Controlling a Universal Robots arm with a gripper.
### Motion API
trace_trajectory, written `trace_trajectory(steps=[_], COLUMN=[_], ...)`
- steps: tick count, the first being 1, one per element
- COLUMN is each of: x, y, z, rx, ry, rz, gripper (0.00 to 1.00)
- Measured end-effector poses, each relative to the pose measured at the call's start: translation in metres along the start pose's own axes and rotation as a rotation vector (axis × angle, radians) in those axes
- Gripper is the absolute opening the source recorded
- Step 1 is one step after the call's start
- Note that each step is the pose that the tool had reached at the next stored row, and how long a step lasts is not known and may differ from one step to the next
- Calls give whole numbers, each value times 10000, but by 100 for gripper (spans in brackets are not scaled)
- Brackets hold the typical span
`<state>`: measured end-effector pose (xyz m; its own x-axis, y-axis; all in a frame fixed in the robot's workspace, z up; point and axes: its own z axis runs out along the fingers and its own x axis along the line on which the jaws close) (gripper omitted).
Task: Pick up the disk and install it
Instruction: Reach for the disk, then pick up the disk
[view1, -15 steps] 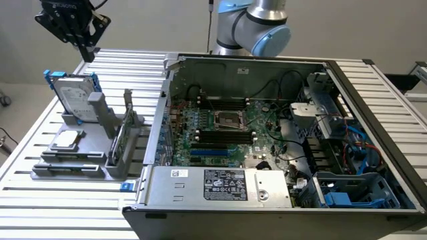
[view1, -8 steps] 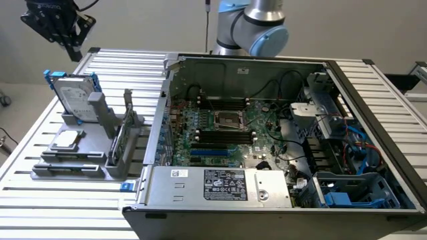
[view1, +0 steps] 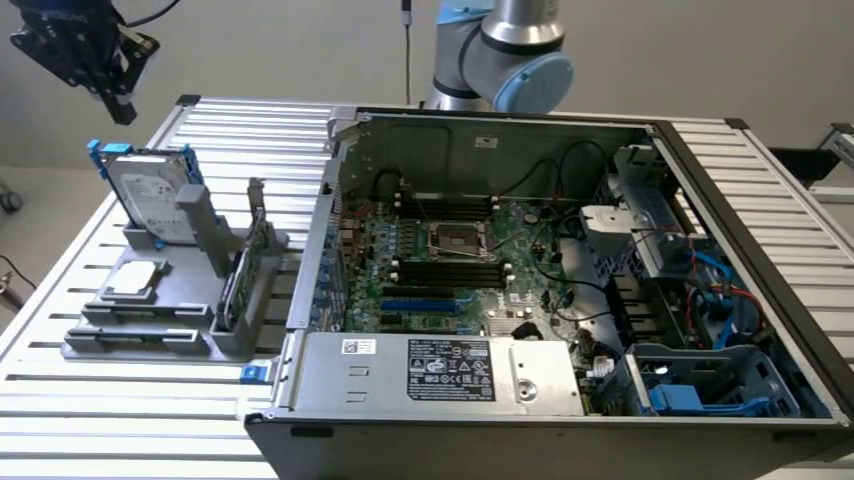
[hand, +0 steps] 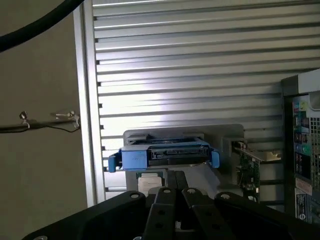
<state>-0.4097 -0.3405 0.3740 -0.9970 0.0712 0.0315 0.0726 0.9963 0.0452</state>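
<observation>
Black robot gripper (view1: 119, 104) hangs above the slatted aluminium table (view1: 80, 400), clenched shut, holding nothing. The disk (view1: 150, 198), silver-grey metal in a blue plastic carrier, stands upright in the grey fixture (view1: 134, 338), at the exterior view's left of the open computer case (view1: 494, 130).

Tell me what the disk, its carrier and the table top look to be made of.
Disk: likely metal, silver-grey with a dull sheen. Carrier: apparently plastic, by its even matte blue colour and moulded tabs. Table top: probably aluminium, with pale ribbed slats that catch the light.
</observation>
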Motion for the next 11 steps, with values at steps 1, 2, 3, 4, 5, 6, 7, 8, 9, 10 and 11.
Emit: trace_trajectory(steps=[1, 2, 3, 4, 5, 6, 7, 8, 9, 10, 11], x=[45, 92, 137, 179, 200, 201, 201, 201, 202, 202, 202], y=[7, 14, 23, 32, 39, 39, 40, 39, 39, 39, 39], z=[12, 22, 29, 34, 36, 36, 36, 36, 36, 36, 36], rx=[-1, 0, 0, -1, 1, 1, 0, 0, 0, 0, 0], ry=[-1, -1, -1, -1, 5, 6, 7, 7, 7, 7, 8], rz=[0, -1, -1, 0, 1, 0, 1, 0, 0, 0, 0], gripper=[11, 11, 11, 11, 11, 11, 11, 11, 11, 11, 11])
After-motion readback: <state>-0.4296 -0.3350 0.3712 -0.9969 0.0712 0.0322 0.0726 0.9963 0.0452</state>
